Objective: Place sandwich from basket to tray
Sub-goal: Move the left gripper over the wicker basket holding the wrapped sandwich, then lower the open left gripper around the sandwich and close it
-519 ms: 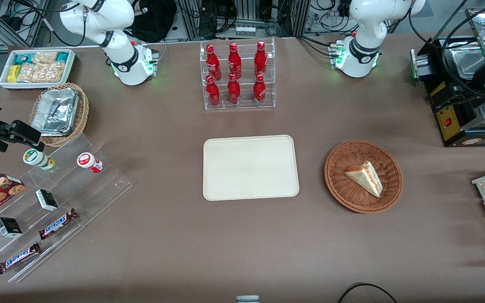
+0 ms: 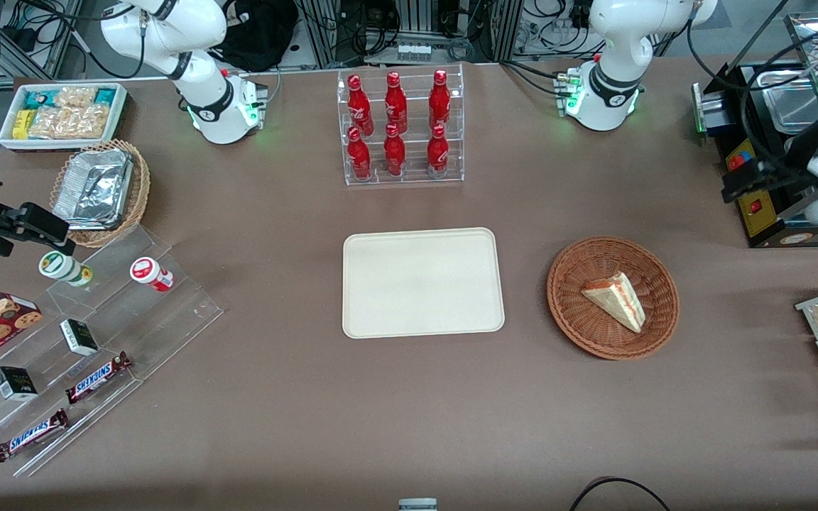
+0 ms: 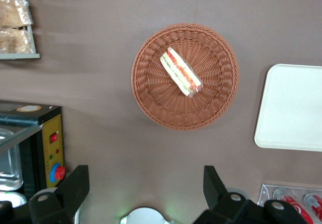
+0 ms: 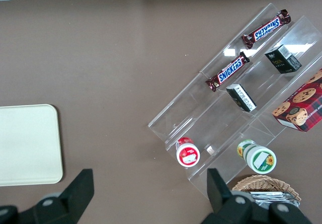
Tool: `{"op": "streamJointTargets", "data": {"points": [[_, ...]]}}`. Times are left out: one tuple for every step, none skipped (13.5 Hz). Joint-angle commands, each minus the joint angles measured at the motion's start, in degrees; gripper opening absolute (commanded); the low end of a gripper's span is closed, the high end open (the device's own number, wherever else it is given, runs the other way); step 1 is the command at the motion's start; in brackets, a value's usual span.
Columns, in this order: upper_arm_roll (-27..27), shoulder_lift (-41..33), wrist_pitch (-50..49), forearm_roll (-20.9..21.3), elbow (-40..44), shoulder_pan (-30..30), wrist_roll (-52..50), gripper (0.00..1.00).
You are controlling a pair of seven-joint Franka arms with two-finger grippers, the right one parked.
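Hovering high over the basket (image 3: pixel 185 76), my gripper (image 3: pixel 146 189) is wide open and empty; next I go down for the sandwich (image 3: pixel 180 71).

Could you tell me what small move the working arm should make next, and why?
Probably lower the pincer toward the sandwich and centre over it. The wrist view shows its fingers spread open, high above the table, with the sandwich lying in the basket untouched. The tray beside the basket holds nothing yet, so the grasp comes first.
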Motion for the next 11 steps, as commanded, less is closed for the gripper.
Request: {"op": "streamJointTargets", "data": {"points": [[-0.14, 1.19, 9.22, -0.18, -6.84, -0.21, -1.78, 1.0], [-0.14, 0.76, 14.14, -0.27, -11.14, -0.21, -2.57, 1.0], [-0.14, 0.32, 19.5, -0.27, -14.92, -0.29, -4.14, 1.0], [-0.14, 0.05, 24.33, -0.27, -18.7, -0.47, -6.77, 1.0], [-0.31, -0.04, 29.86, -0.27, -22.39, -0.64, -9.75, 1.0], [-0.49, -0.04, 35.58, -0.18, -26.43, -0.82, -13.78, 1.0], [-0.58, -0.73, 41.46, -0.18, -31.0, -1.43, -18.0, 1.0], [-0.58, -1.09, 47.96, -0.27, -35.65, -1.87, -22.31, 1.0], [-0.58, -1.01, 53.33, -0.36, -39.01, -1.96, -28.44, 1.0], [-0.58, -0.48, 55.21, -0.44, -40.09, -2.14, -36.16, 1.0], [-0.58, 0.48, 55.32, -0.45, -40.18, -2.83, -42.24, 1.0]]}}
